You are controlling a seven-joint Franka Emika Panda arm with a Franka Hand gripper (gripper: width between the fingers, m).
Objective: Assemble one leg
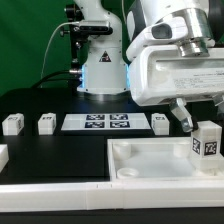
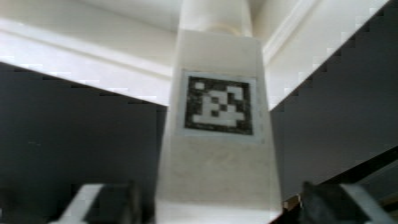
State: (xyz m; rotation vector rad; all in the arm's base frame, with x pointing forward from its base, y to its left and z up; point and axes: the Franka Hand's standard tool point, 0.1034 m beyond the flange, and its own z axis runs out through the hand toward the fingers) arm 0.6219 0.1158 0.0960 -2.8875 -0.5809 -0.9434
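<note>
The leg (image 1: 206,146), a small white post with a black-and-white tag, stands upright at the near right corner of the large white tray-like part (image 1: 130,160). My gripper (image 1: 199,127) is opening at the leg's top end. In the wrist view the leg (image 2: 217,120) fills the middle, tag facing the camera, with the tray's pale surface behind it. My gripper (image 2: 222,212) has a dark finger (image 2: 107,205) on one side of the leg and another on the other side, both clear of it. The leg's lower end and the corner socket are hidden.
Three more white legs lie in a row on the black table: two at the exterior view's left (image 1: 12,123) (image 1: 46,123), one (image 1: 161,123) right of the marker board (image 1: 97,122). The robot base (image 1: 100,70) stands behind. A white part (image 1: 2,155) shows at the left edge.
</note>
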